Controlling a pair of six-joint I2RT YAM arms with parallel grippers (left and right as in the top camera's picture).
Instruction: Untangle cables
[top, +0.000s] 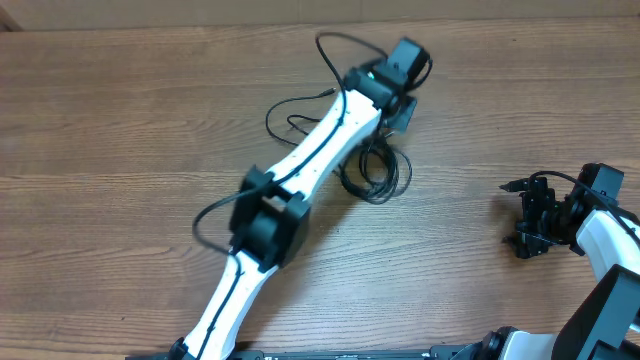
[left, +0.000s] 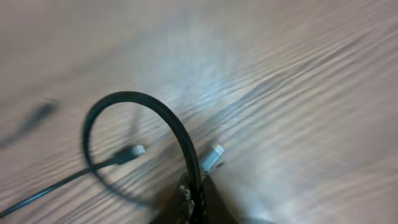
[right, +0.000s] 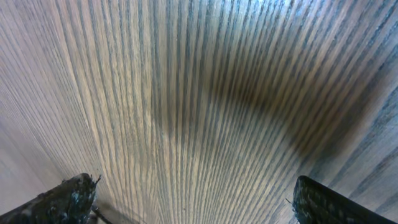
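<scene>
Thin black cables (top: 378, 176) lie coiled on the wooden table (top: 120, 120) under the left arm, with loose loops (top: 290, 112) to its left. My left gripper (top: 398, 112) is over the bundle, shut on a black cable (left: 163, 118) that arches up from between its fingers (left: 198, 194). Three small plug ends show in the left wrist view, two (left: 132, 151) on thin cords and one (left: 214, 155) beside the fingers. My right gripper (top: 527, 215) is open and empty at the right side, fingers (right: 193, 199) spread over bare wood.
The left arm (top: 300, 170) stretches diagonally across the table's middle, hiding part of the cables. Its own thicker cable (top: 205, 215) loops out near the elbow. The right arm (top: 610, 250) sits at the right edge.
</scene>
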